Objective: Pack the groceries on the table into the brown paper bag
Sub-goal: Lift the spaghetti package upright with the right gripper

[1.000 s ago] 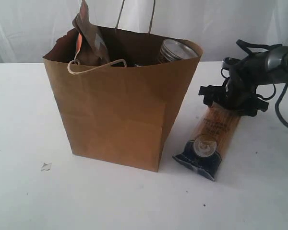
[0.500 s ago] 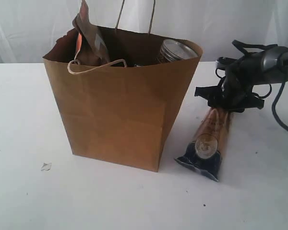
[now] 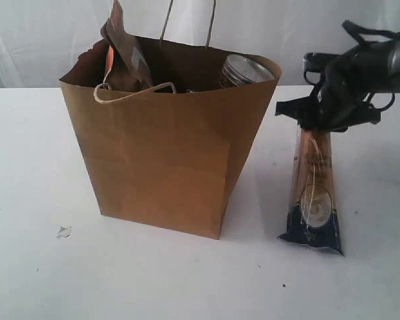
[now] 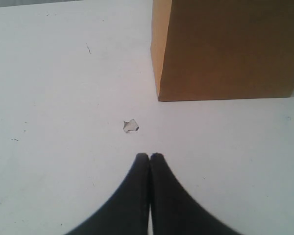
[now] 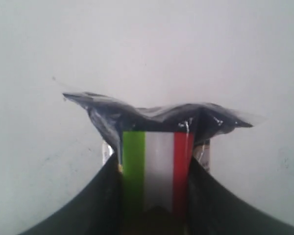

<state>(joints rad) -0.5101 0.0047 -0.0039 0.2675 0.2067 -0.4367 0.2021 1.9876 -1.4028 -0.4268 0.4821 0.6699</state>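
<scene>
White bench [image 3: 40, 280]: plain flat top that carries everything in the scene; bare at the near left apart from one scrap.
Brown paper bag [image 3: 160, 153]: stands upright on the bench, left of centre, with its mouth open. One twisted cord handle [image 3: 130, 93] droops over the near rim; the other [image 3: 187, 20] rises at the far rim.
Spaghetti packet [image 3: 313, 193]: just right of the bag and outside it, apart from the bag wall. It stands nearly upright, held at its top end, with the dark printed end lowest. Whether that end rests on the bench or hangs just clear cannot be told. The right wrist view shows green, white and red stripes on the packet [image 5: 157, 166].
Right pincer [image 3: 327, 117]: closed on the top of the spaghetti packet, with a black finger [image 5: 105, 196] pressed against each side of the wrapper.
Left pincer [image 4: 150, 156]: fingers pressed together, holding nothing, above bare bench. It is outside the exterior view.
Brown orange-labelled pouch [image 3: 123, 57]: inside the bag at its far left, top poking above the rim.
Lidded jar [image 3: 243, 70]: inside the bag at its right side, tilted, lid showing over the rim.
Scrap [image 3: 64, 231]: small pale fragment on the bench, near left of the bag; it lies beyond and below the left pincer's tips [image 4: 131, 126].
</scene>
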